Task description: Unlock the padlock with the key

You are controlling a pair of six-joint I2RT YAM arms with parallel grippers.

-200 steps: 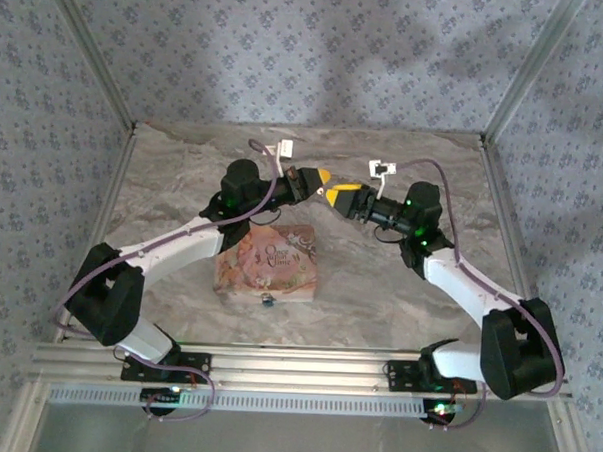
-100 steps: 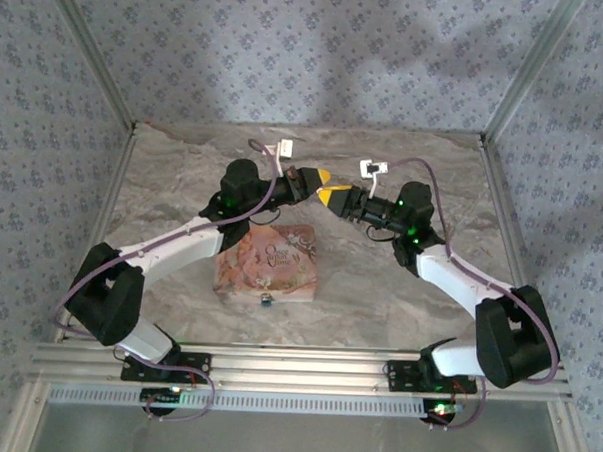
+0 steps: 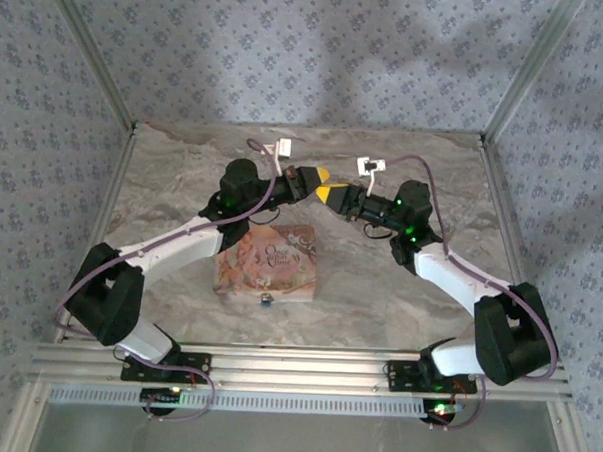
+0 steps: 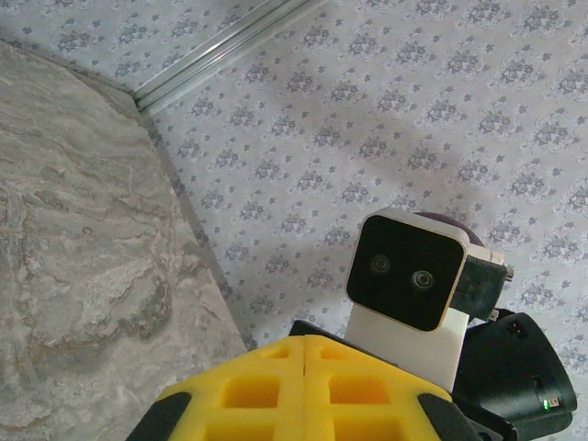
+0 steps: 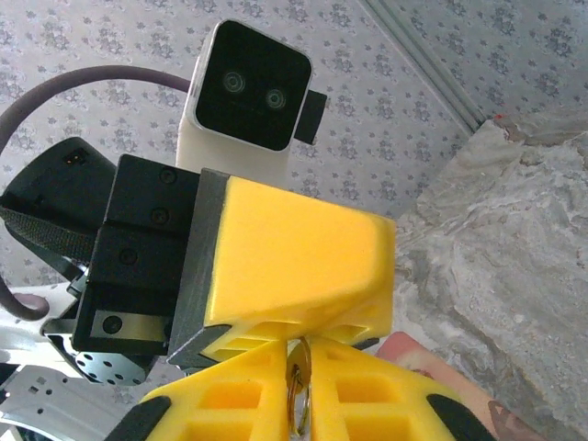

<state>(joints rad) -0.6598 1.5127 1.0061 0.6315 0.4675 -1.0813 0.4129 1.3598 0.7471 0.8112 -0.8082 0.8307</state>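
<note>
Found padlock (image 3: 266,301) at near edge of pink box (image 3: 270,260), on surface (image 3: 379,289), well apart from both grippers. Noted right gripper (image 3: 326,194) jaws clamped on thin metal ring, judged the key (image 5: 297,395); left gripper (image 4: 305,367) jaws shut, tip meeting it aloft. Presumably regripping before insertion.

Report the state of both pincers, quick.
Left pincer: closed, nothing visible between its fingers.
Right pincer: closed on a thin metal piece, apparently the key.
</note>
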